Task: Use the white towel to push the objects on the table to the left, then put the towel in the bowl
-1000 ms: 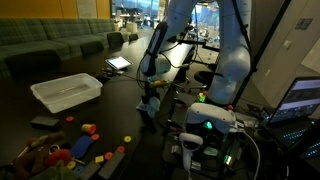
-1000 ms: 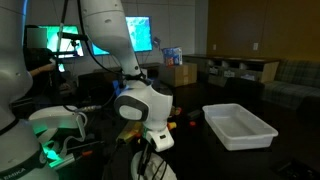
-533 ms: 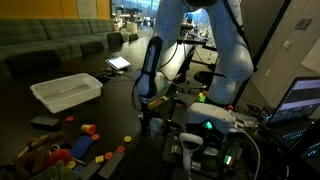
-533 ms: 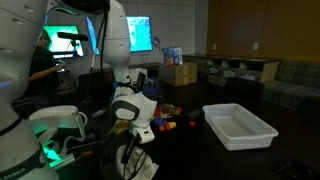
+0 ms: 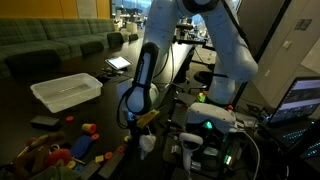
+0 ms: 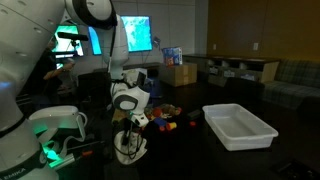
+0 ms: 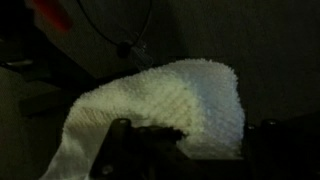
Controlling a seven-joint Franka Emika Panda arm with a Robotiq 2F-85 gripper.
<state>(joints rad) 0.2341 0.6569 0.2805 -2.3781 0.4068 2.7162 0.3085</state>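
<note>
Jaws closed on the towel (image 7: 175, 95); it bunches between them in the wrist view and hangs below the gripper (image 5: 143, 128). At far left sits the white bin (image 5: 65, 92) that serves as the bowl. Nearer, toys (image 5: 78, 148) lie scattered on the table (image 5: 110, 100), left of the towel. Whether cloth touches the surface cannot be told. You should lower until it drags flat, start right of the toys, and sweep left slowly, keeping your grip firm.
</note>
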